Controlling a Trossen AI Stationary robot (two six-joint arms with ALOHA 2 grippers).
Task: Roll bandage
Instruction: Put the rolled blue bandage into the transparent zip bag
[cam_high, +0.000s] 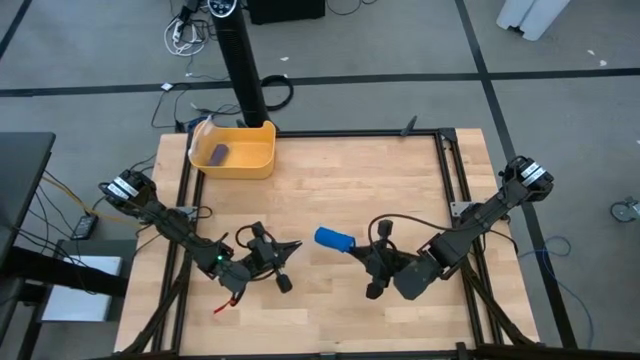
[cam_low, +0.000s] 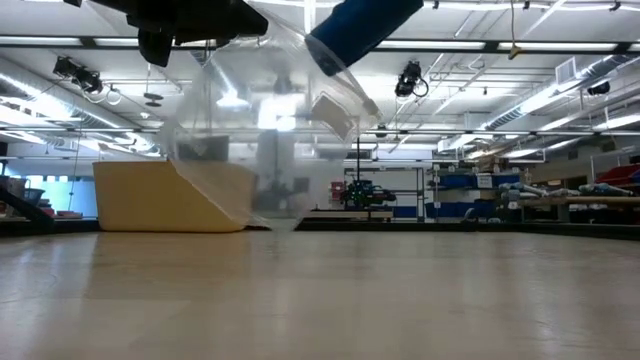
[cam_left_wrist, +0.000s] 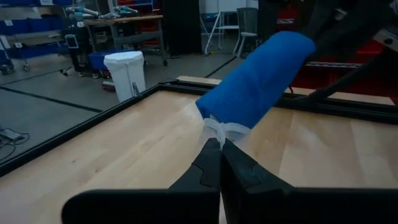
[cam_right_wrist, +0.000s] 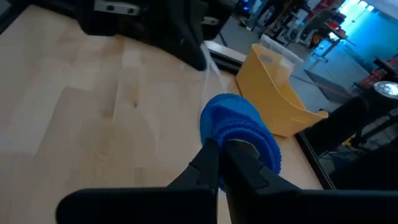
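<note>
The bandage (cam_high: 333, 239) is a bright blue roll held above the middle of the table, between my two grippers. My right gripper (cam_high: 354, 250) is shut on it, also seen in the right wrist view (cam_right_wrist: 219, 163). My left gripper (cam_high: 296, 246) is shut on a clear crinkled plastic bag (cam_low: 260, 130). In the low view the bag hangs below the roll (cam_low: 360, 25), whose far end sits at the bag's mouth. The left wrist view shows the roll (cam_left_wrist: 258, 81) just beyond my left fingers (cam_left_wrist: 208, 165). My left gripper pinches a bunched edge of the clear bag (cam_left_wrist: 219, 130) between its two shut fingers, right at the roll's end, coming level from the table's left. The bag hangs slack below; I cannot tell whether its lower corner (cam_low: 240, 222) touches the table. My right gripper pinches the roll's end nearest the table's right (cam_right_wrist: 231, 138) between its two fingers. The fingers come from the table's right, roughly along the roll. The roll is lifted clear of the table and tilted.
A yellow bin (cam_high: 250, 160) stands at the table's far left with a small dark purple block (cam_high: 218, 153) inside. It also shows in the low view (cam_low: 150, 195) and the right wrist view (cam_right_wrist: 280, 93). A black post (cam_high: 243, 70) rises behind it.
</note>
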